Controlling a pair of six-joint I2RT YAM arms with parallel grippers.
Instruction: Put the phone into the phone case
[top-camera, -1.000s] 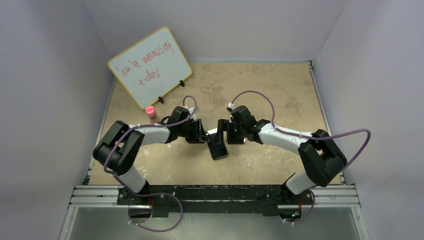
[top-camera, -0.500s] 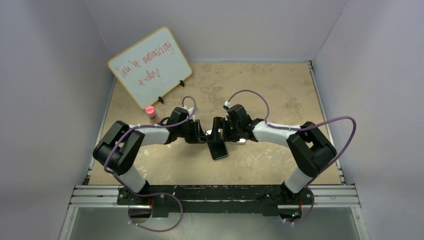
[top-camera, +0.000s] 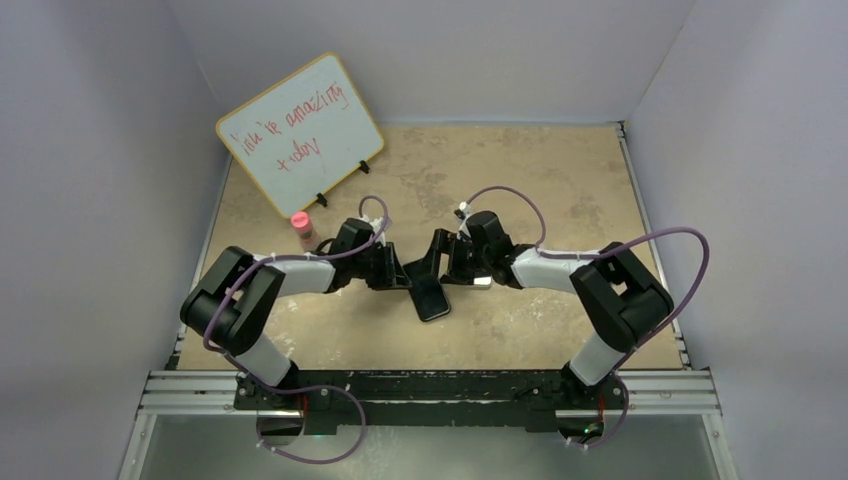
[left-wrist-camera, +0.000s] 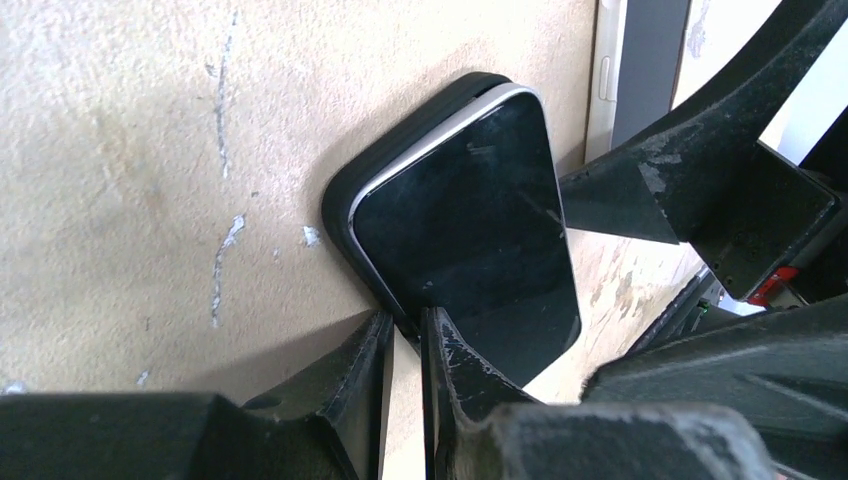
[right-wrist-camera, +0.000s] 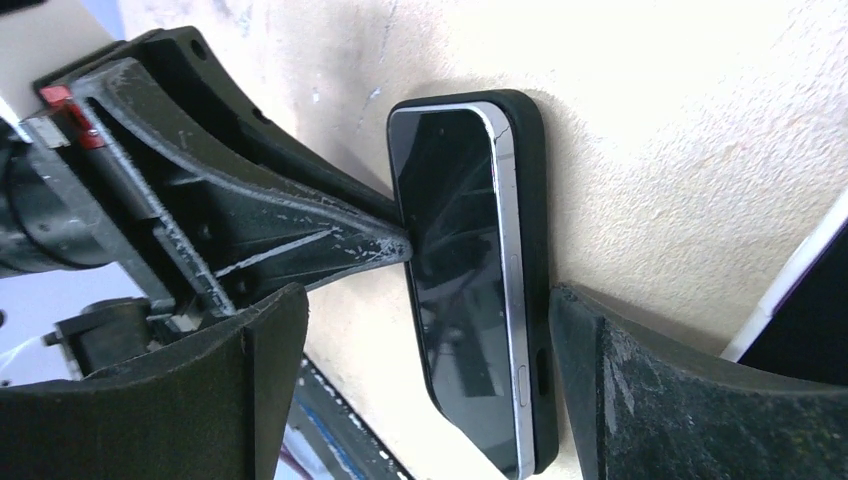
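Note:
The phone (top-camera: 432, 298) lies screen up in the black phone case (left-wrist-camera: 345, 205) on the table, between my two grippers. In the right wrist view the phone (right-wrist-camera: 455, 270) shows a silvery side edge raised above the case wall (right-wrist-camera: 535, 250) on one long side; the other long side sits lower. My left gripper (left-wrist-camera: 403, 330) is pinched on the case's long edge, one finger (left-wrist-camera: 445, 360) over the screen (left-wrist-camera: 470, 230). My right gripper (right-wrist-camera: 425, 300) is open wide and straddles the phone, one finger (right-wrist-camera: 620, 390) beside the case wall.
A second flat device with a white rim (right-wrist-camera: 790, 320) lies just beyond the case under the right arm. A whiteboard (top-camera: 298, 132) leans at the back left with a pink-capped bottle (top-camera: 301, 226) in front. White walls enclose the table.
My right gripper has moved left and further over the phone. The left arm has settled slightly lower and the phone with its case has shifted a little left.

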